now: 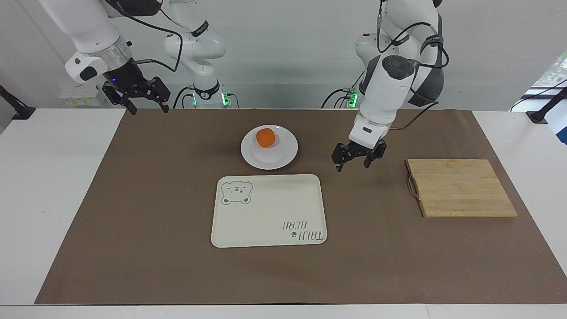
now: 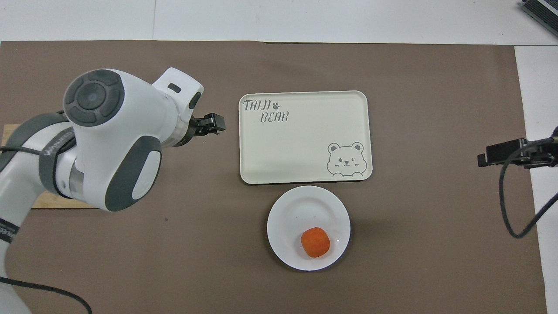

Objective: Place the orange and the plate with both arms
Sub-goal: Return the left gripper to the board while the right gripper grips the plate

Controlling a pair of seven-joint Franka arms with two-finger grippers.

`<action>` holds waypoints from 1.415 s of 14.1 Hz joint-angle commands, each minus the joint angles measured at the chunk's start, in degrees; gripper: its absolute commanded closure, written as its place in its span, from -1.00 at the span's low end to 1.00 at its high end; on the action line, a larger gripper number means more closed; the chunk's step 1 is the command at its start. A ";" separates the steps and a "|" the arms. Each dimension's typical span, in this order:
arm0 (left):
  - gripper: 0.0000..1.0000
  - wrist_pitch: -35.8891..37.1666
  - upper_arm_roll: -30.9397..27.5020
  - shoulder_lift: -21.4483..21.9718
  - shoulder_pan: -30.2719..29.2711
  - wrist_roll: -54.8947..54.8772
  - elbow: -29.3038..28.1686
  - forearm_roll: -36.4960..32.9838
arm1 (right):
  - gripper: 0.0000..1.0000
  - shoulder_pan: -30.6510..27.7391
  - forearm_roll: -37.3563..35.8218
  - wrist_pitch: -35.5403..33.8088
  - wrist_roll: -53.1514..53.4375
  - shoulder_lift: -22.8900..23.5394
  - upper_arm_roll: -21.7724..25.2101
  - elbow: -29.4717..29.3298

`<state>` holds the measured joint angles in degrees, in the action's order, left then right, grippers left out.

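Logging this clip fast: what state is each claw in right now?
Left claw: open, empty, over the mat between plate and board.
Right claw: open, empty, raised.

left gripper (image 1: 353, 162) and right gripper (image 1: 142, 104) raised (both open, empty)

orange (image 1: 266, 137): I see bright orange
plate (image 1: 283, 157): plain glossy white
tray (image 1: 274, 208): cream, bear drawing, lettering
mat (image 1: 155, 199): brown
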<state>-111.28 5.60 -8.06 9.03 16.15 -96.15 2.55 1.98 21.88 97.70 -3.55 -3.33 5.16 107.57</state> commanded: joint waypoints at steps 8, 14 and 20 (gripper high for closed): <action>-1.00 16.43 0.20 11.03 -9.20 -10.79 0.53 0.18 | -1.00 -0.13 21.00 12.16 -27.46 -1.24 -0.15 25.74; -1.00 23.03 0.20 8.68 -9.20 -11.76 5.52 -3.51 | -1.00 1.89 31.62 15.59 -40.45 1.04 -0.15 34.09; -1.00 22.26 0.11 5.24 -9.20 -11.67 8.09 -2.64 | -1.00 2.85 39.45 16.81 -46.35 2.88 -0.15 38.84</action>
<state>-89.81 5.45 -0.96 0.34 5.37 -90.90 0.38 4.02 57.25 112.70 -46.47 -0.66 5.07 144.07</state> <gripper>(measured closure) 0.000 0.000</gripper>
